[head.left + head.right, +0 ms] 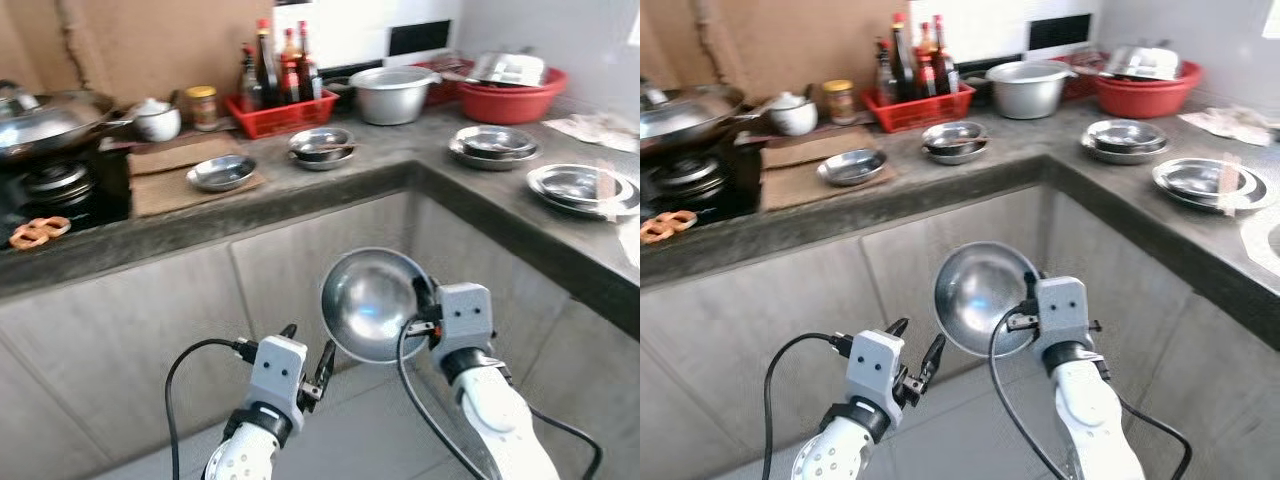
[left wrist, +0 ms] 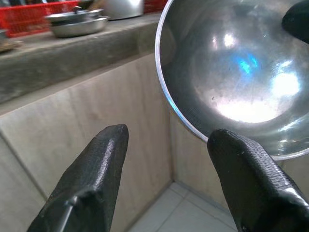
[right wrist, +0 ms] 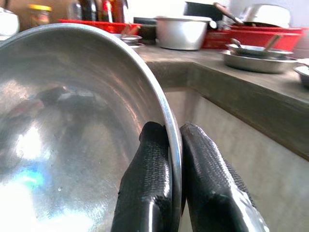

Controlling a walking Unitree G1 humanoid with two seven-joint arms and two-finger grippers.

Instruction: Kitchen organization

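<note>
A: Concrete L-shaped counter wraps 9 to 2 o'clock ahead of you, its front edge overhanging pale cabinet panels. Where's the bowl?

B: Steel bowl is at 12, low, below the counter edge and off the cabinet face. Right gripper has it by the rim: one finger inside, one outside, pinched tight. It's held on edge, hollow facing you.

A: L gripper?

B: Left gripper sits at 7 o'clock from the bowl, fingers spread apart, gripping nothing. Bowl rim is just beside one fingertip; can't tell if it touches.

A: Room to move?

B: Floor tiles lie under both arms. The cabinet corner is right behind the bowl.

A: Countertop?

B: Crowded. Wok on the stove at 9, small steel dish on a brown mat at 11, red crate of bottles by the wall, steel pot at 12, red basin at 1, stacked steel plates near the edge at 2. Some bare patch around the inner corner.
</note>
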